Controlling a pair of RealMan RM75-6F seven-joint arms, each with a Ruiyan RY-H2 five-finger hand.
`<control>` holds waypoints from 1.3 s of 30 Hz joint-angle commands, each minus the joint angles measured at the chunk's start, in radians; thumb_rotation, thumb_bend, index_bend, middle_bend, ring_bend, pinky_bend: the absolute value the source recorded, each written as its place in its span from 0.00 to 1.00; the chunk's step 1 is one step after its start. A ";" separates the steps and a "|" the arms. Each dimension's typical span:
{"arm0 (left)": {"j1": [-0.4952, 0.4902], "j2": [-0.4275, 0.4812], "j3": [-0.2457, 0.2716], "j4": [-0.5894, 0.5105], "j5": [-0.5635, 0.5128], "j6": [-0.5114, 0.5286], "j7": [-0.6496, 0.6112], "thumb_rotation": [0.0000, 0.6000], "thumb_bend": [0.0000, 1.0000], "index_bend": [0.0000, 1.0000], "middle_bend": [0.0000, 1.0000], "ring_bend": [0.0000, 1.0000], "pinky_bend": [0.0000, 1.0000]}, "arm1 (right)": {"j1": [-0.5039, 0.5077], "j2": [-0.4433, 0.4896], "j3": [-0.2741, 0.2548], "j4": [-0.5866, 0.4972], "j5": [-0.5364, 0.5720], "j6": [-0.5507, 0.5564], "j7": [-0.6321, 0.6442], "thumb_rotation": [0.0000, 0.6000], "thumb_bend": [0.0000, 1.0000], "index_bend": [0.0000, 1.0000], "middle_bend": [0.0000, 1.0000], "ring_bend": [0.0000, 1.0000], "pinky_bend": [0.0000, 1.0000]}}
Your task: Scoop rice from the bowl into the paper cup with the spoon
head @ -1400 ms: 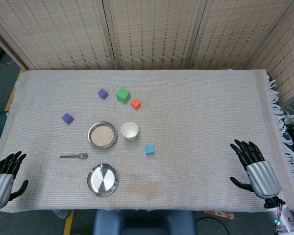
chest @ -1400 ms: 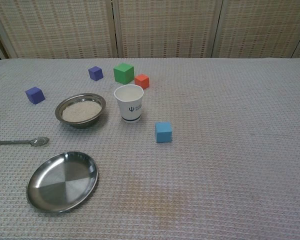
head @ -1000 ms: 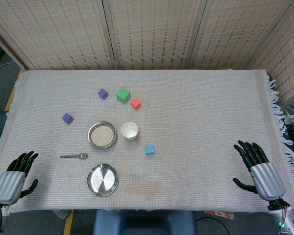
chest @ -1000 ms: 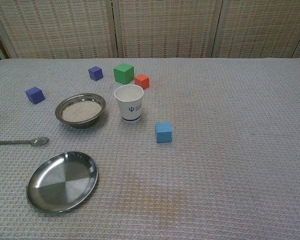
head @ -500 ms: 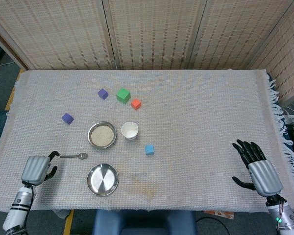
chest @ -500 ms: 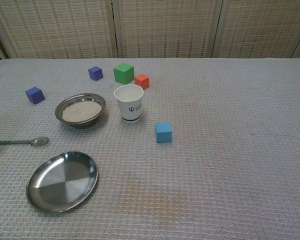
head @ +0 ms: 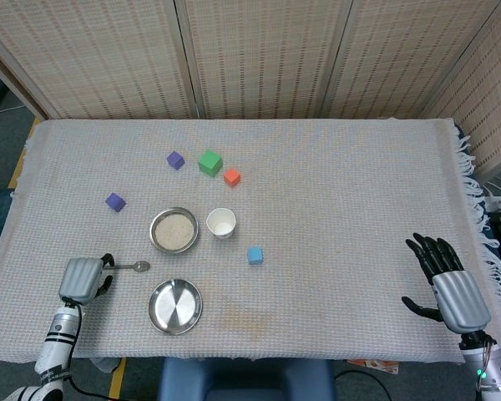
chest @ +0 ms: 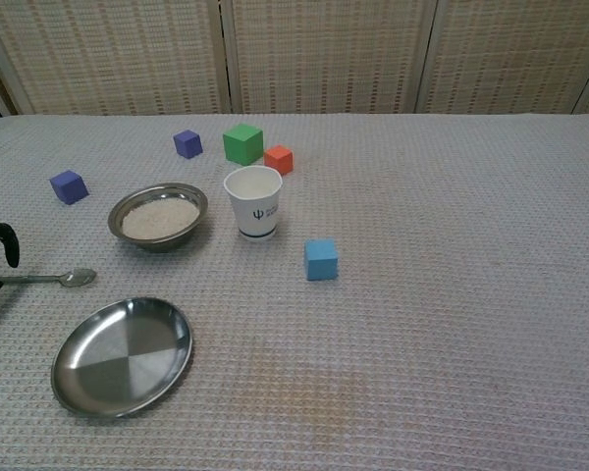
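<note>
1. Left robot hand (head: 83, 279) sits at the spoon (head: 132, 266) handle end, fingers curling round it. Chest view shows dark fingertips (chest: 7, 245) above and below the handle tip; can't tell if it's actually gripped yet.
2. Right robot hand (head: 447, 283) is well apart at the counter's (head: 342, 192) right edge, fingers spread, holding nothing.
3. Spoon lies flat on the counter, bowl end pointing right, between the rice bowl (head: 174, 230) and the empty steel plate (head: 174, 306).
4. Cup (head: 221, 223) stands upright just beside the rice bowl, on its right.
5. Step: spoon pickup, nothing scooped. Next: close on the handle, lift, keep the spoon level, swing to the rice bowl.
6. Risk: thin handle flat on cloth, easy to slip.
</note>
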 commanded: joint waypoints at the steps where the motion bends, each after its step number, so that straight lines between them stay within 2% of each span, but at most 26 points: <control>1: -0.012 -0.028 -0.003 0.035 -0.011 -0.006 0.002 1.00 0.39 0.44 1.00 1.00 1.00 | 0.002 -0.001 0.000 -0.001 0.002 -0.005 -0.001 1.00 0.07 0.00 0.00 0.00 0.00; 19: -0.041 -0.110 -0.005 0.176 -0.037 -0.022 -0.004 1.00 0.38 0.47 1.00 1.00 1.00 | 0.004 0.001 0.002 -0.007 0.015 -0.019 -0.012 1.00 0.07 0.00 0.00 0.00 0.00; 39: -0.053 -0.163 0.003 0.268 -0.027 -0.010 0.006 1.00 0.38 0.50 1.00 1.00 1.00 | 0.000 0.012 -0.003 -0.018 0.016 -0.023 -0.013 1.00 0.07 0.00 0.00 0.00 0.00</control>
